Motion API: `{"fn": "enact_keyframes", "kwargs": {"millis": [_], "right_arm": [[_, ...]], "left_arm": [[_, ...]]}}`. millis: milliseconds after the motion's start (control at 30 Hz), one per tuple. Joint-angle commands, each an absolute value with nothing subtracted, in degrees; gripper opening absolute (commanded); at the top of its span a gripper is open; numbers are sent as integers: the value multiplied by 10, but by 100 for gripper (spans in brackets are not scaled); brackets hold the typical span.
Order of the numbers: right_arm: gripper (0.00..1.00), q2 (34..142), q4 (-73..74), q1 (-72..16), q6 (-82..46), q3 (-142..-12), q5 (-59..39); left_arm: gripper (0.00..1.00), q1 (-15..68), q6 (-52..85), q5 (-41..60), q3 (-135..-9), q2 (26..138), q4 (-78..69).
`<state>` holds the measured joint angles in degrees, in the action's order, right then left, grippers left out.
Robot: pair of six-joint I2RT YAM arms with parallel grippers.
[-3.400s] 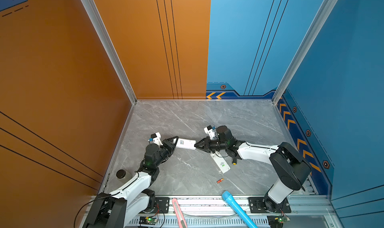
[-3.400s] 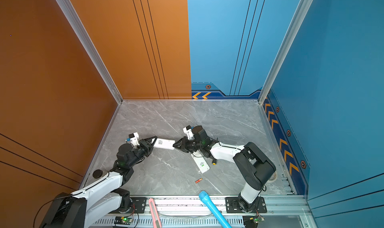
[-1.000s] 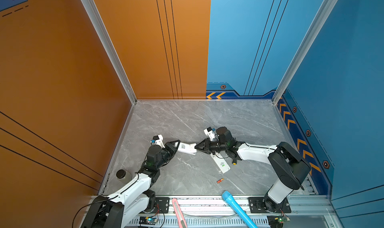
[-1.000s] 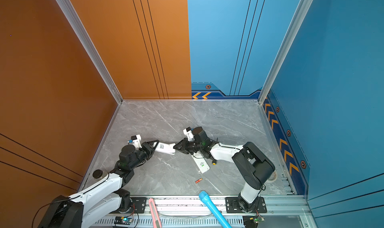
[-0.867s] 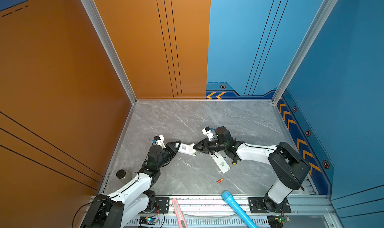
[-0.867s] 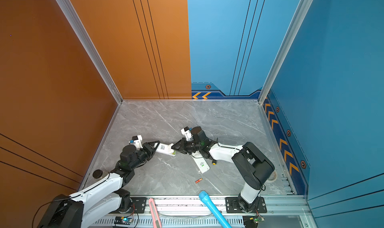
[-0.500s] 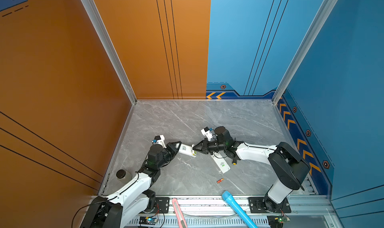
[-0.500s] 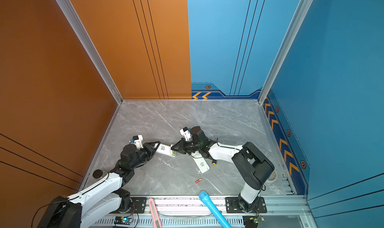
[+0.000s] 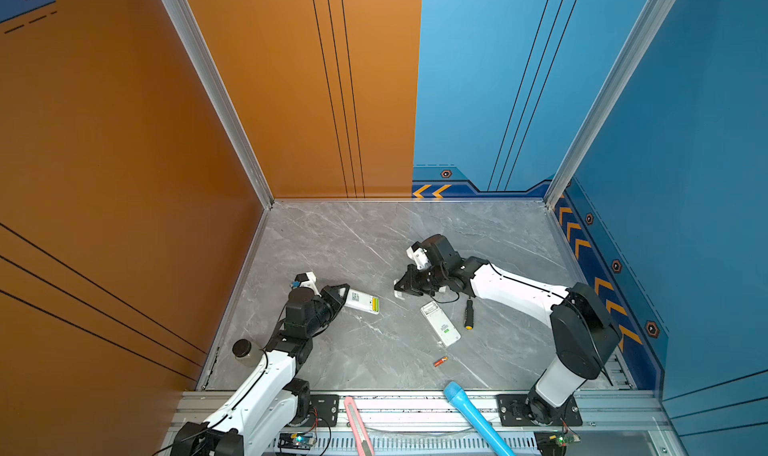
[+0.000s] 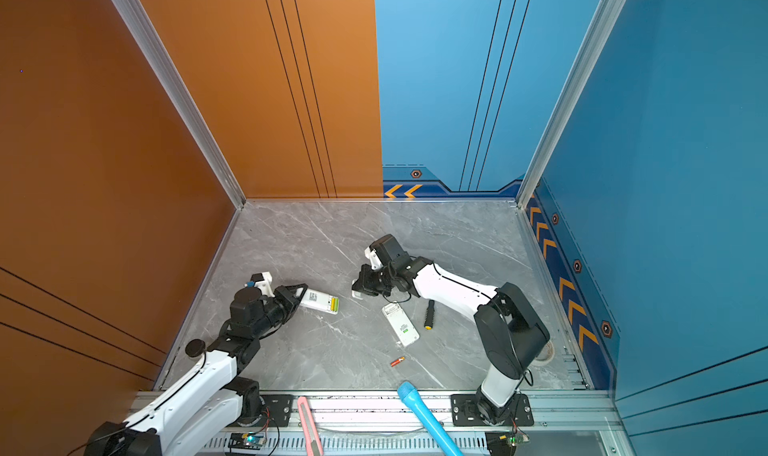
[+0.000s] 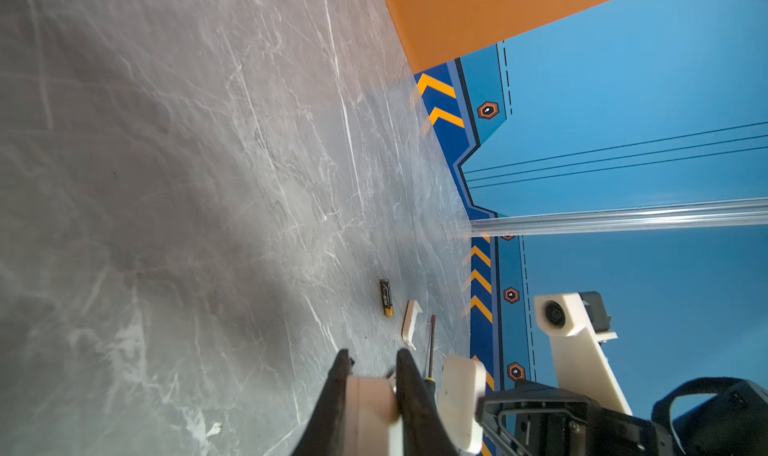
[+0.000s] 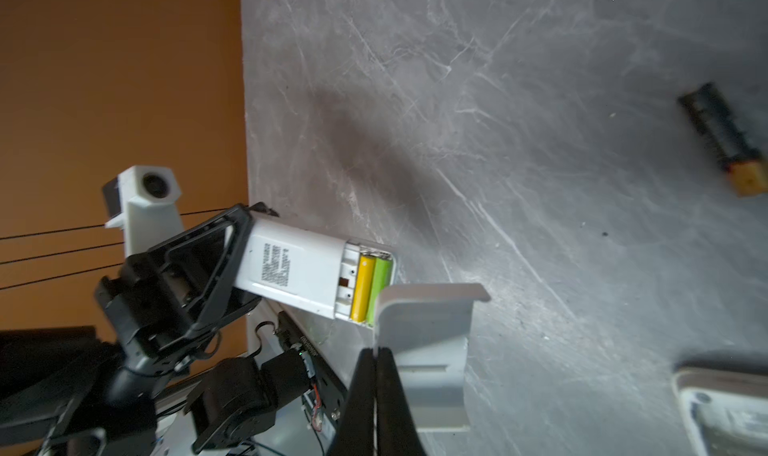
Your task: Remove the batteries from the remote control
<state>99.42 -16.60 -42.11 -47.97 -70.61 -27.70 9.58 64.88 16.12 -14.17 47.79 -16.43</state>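
Two batteries, the yellow battery [image 12: 360, 287] and the green battery [image 12: 381, 281], sit side by side in the open compartment at one end of the white remote [image 12: 291, 267]. The left gripper [image 9: 344, 295] has its jaws clamped on the remote's other end. The right gripper [image 12: 376, 352] has its jaws pressed tight on the thin edge of a detached white battery cover [image 12: 428, 341]. In both top views the cover is near the remote's open end but clear of it. A red-orange battery [image 9: 440, 361] lies alone on the grey surface [image 9: 353, 242] toward the front edge. A second remote [image 9: 440, 323] lies flat between it and the right gripper, with a screwdriver [image 9: 468, 313] just beside that remote. A dark battery [image 12: 723, 138] with a gold end rests on the surface, seen only in the wrist views.
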Motion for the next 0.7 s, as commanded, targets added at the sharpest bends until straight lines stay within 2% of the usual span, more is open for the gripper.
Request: {"fn": "enact_keyframes", "kwargs": {"millis": [0, 167, 500, 533, 667], "right_arm": [[0, 1046, -311, -436, -438, -751, -197], [0, 1134, -397, -451, -424, -845, -157], [0, 1223, -405, -458, -422, -935, -132], [4, 1229, -405, -457, -423, -940, -133], [32, 1235, -412, -451, -425, -955, -132]], "left_arm": [[0, 89, 624, 201, -163, 469, -156], [0, 90, 619, 217, -162, 468, -170], [0, 92, 618, 216, -154, 465, -172], [0, 93, 619, 215, -153, 464, -172], [0, 93, 620, 214, -151, 465, -173]]}}
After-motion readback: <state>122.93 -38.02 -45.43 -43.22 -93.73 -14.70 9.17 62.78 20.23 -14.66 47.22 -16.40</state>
